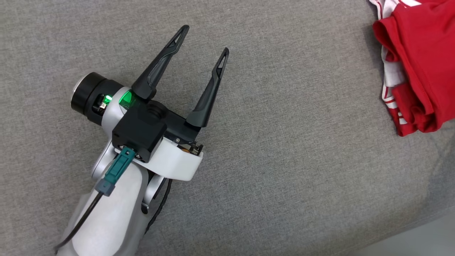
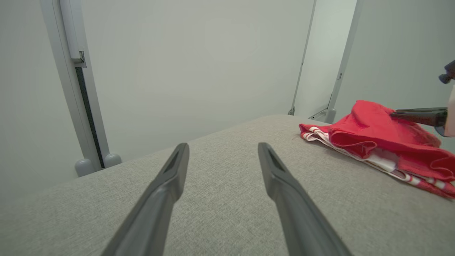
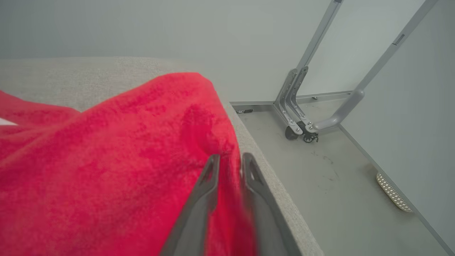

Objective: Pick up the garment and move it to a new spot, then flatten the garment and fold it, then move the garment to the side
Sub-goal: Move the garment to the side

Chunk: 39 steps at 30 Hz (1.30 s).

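Head: left tool (image 1: 205, 40) wide open, empty, over bare grey bench (image 1: 284, 160); red-and-white garment (image 1: 419, 53) bunched at far right edge.
Left wrist: right tool (image 2: 394, 114) tips on the garment's top fold.
Right wrist: right tool (image 3: 231, 157) narrow, pinching red cloth.

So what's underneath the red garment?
White cloth with red stripes peeks out beneath the folds of the red garment, all lying on the grey cushion. Whatever sits under the middle of the pile is covered.
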Tool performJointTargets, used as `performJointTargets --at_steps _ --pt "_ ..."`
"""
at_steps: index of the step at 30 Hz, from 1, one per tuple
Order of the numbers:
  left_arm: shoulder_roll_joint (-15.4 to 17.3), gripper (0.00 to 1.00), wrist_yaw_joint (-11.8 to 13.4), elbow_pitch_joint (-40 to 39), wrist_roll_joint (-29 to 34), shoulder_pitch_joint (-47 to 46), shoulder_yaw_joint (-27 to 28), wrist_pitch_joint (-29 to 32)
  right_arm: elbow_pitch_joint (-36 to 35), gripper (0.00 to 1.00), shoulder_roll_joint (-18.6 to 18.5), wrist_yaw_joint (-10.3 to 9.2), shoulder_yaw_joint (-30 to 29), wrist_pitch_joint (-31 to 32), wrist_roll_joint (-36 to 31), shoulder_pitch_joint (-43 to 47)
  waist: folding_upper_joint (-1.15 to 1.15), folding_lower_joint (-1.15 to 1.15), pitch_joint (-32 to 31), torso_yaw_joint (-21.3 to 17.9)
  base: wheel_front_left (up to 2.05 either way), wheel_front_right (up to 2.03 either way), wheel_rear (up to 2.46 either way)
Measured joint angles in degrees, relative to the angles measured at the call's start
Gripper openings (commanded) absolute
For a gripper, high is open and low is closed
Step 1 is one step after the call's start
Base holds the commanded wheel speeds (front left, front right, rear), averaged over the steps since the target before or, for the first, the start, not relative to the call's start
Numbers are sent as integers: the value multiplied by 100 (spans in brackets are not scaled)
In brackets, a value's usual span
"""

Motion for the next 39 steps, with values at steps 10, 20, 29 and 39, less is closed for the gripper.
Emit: performJointTargets --at_steps 10,20,29,39 --pt "26 100 158 337 -302 358 218 -271 -576 100 381 0 -987 -318 -560 615 0 -1 -483 114 0 0 0" --pt "-26 100 490 750 -764 1158 570 -483 -3017 100 1759 0 -1708 -321 -1519 2753 0 0 -1360 448 0 0 0" --pt "-37 100 762 1038 -1177 2052 1023 -615 -4475 100 2348 0 -1383 89 -1909 4063 0 0 -2219 1123 0 0 0" --pt "36 100 904 1220 -1383 2670 1367 -662 -5239 100 2550 0 -1324 666 -2095 4809 0 0 -3038 1659 0 0 0"
